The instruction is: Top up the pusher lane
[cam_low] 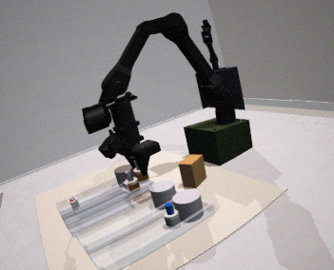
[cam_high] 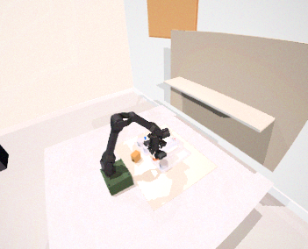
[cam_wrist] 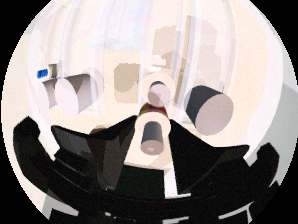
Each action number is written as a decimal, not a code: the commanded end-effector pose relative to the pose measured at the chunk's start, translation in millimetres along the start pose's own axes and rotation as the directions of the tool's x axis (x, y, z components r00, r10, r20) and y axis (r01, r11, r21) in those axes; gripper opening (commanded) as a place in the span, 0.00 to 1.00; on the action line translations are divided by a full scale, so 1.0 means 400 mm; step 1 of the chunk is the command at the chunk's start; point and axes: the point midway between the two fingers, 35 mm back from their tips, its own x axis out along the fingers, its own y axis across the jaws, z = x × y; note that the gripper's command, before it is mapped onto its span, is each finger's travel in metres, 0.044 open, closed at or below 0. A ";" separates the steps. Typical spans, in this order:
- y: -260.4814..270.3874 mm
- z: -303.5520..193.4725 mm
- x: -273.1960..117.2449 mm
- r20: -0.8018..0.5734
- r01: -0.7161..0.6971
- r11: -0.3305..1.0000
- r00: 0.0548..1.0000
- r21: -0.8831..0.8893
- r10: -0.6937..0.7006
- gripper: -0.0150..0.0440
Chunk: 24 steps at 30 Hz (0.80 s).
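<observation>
My gripper (cam_low: 144,172) (cam_wrist: 152,120) points down at the robot-side end of the clear lanes and is shut on a jar (cam_wrist: 152,131) with a pale shoulder and grey knob; its brown side (cam_low: 140,176) shows beside the fingertips. A similar jar (cam_low: 132,184) (cam_wrist: 158,85), pale and brown with a grey knob, stands just ahead of it in the lane. A bit of red shows between them in the wrist view. They look very close; whether they touch cannot be told. The pusher plate and the held jar's base are not clearly visible.
The clear lane tray (cam_low: 101,262) lies on a tan mat (cam_low: 253,202) (cam_high: 201,166). Grey cylinders (cam_low: 163,192) (cam_low: 187,204) (cam_low: 123,175) (cam_wrist: 214,112) stand on both sides of the gripper. A blue-topped jar (cam_low: 171,218) stands in an outer lane. An orange block (cam_low: 191,172) (cam_high: 135,156) stands near the robot base.
</observation>
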 end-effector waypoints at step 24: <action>-0.001 0.035 -0.010 0.035 -0.002 1.000 0.999 0.006 0.001 0.25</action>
